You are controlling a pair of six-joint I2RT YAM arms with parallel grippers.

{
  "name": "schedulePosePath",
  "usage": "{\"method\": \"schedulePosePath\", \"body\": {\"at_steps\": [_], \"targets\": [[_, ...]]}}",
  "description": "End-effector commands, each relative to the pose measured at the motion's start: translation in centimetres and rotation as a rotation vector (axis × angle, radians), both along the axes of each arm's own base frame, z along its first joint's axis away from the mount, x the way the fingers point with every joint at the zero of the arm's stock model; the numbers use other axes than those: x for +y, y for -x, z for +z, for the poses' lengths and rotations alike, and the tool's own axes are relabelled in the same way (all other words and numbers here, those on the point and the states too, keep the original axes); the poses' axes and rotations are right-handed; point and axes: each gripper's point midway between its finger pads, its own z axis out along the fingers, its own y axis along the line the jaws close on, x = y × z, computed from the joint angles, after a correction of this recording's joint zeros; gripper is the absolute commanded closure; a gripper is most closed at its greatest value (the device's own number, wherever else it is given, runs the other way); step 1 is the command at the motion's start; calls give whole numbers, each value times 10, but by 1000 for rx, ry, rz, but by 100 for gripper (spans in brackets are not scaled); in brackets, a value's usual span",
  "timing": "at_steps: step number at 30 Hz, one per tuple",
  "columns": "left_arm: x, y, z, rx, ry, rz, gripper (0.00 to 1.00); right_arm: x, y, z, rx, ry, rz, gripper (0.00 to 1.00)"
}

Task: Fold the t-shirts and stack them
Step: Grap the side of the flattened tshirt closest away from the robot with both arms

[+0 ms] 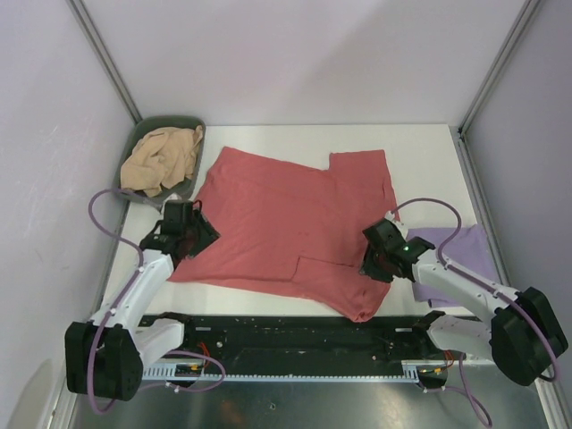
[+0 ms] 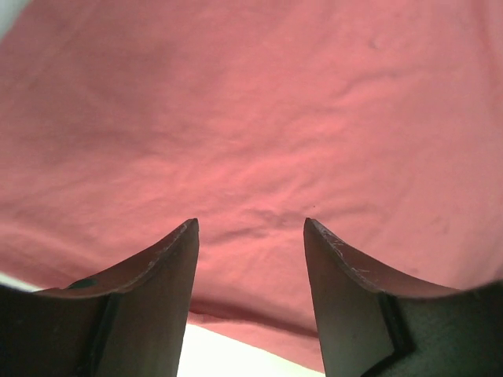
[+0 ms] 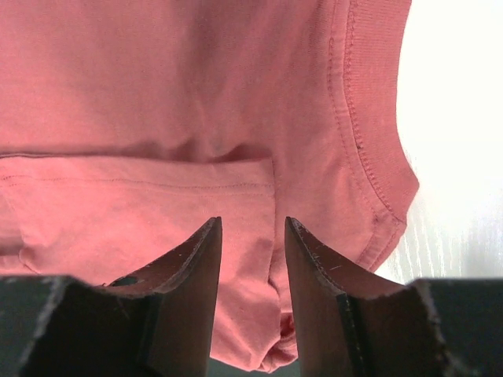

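Salmon-red t-shirt (image 1: 286,223) lies spread, one flap folded; your left gripper (image 2: 250,224) gapes wide, your right gripper (image 3: 253,221) narrower, both holding nothing, and only overhead shows the lavender t-shirt (image 1: 474,255).

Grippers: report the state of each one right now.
Left gripper: open, empty, jaws apart over the salmon-red t-shirt.
Right gripper: open, empty, jaws apart over the salmon-red t-shirt too.
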Motion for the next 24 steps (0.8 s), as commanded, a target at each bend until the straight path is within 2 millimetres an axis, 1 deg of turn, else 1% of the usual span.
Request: {"method": "schedulePosePath", "body": {"at_steps": [1,6,12,15,20,24], "targets": [[31,13,-15,56,-37,127,39,-1,-11,-7,-33,20,-19,57],[51,22,-28,103,-62,199,38,1,-14,-15,-26,21,-5,57],[73,30,-34,123,-107,279,37,-1,-16,-21,-30,31,-1,58],[78,31,-35,127,-115,298,37,-3,-17,-22,-33,35,0,59],[81,32,-37,132,-122,310,36,-5,-19,-24,-40,44,0,61],[84,33,-36,130,-134,317,37,-5,-20,-27,-39,42,-3,65]]}}
